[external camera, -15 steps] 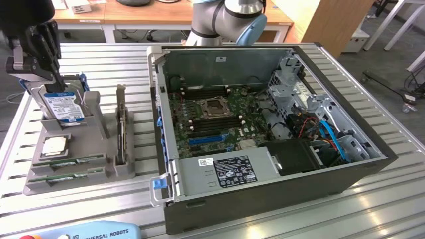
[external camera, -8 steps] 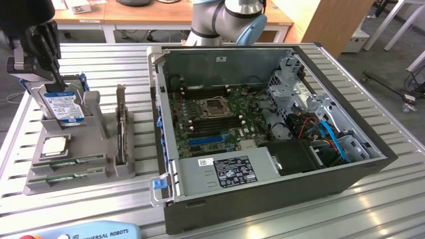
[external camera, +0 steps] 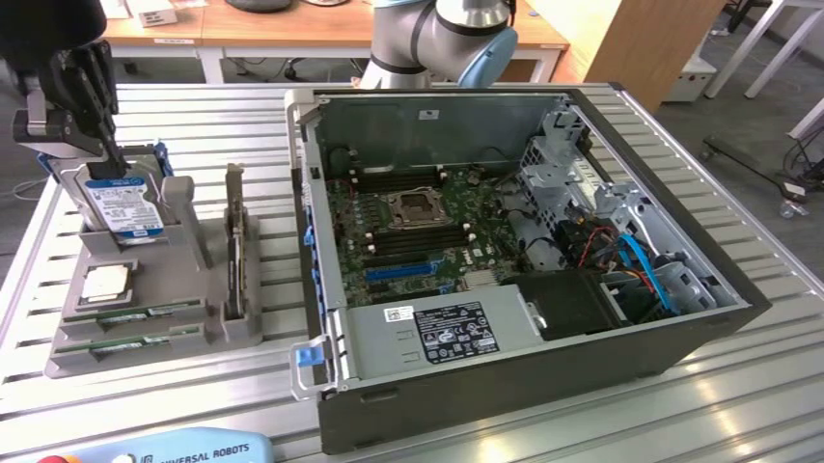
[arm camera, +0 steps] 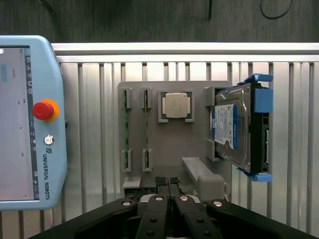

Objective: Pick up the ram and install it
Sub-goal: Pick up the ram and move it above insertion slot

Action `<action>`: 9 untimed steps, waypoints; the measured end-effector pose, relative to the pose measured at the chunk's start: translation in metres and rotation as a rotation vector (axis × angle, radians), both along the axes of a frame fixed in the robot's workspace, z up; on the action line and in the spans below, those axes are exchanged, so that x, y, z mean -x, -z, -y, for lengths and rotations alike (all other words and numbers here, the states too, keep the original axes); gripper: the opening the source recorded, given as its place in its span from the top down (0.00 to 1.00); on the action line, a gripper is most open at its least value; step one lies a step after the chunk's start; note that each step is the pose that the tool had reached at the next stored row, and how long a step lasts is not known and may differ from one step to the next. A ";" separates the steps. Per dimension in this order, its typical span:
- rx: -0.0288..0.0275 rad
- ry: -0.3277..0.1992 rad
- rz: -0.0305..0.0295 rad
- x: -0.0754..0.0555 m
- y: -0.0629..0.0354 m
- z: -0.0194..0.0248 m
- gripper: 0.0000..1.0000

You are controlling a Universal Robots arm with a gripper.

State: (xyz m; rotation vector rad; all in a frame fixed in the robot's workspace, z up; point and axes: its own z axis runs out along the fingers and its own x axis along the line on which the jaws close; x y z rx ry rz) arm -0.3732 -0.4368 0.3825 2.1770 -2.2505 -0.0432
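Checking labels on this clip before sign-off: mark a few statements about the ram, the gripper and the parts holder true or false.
1. Two ram sticks lie in slots of the gray holder. True.
2. The gripper is shut on a ram stick. False: it is shut but holds nothing, above the holder.
3. The hard drive stands on edge in the holder. True.
4. The CPU chip is missing from the holder. False: it lies in the holder, between the ram sticks and the hard drive.

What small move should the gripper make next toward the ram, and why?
Probably shift the gripper over the ram beside the CPU: the jaws are shut, empty, and not yet lined up with that stick, standing on edge in the grey holder.
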 end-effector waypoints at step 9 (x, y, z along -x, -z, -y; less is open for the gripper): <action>0.0000 0.000 0.0000 0.000 0.0000 0.0000 0.71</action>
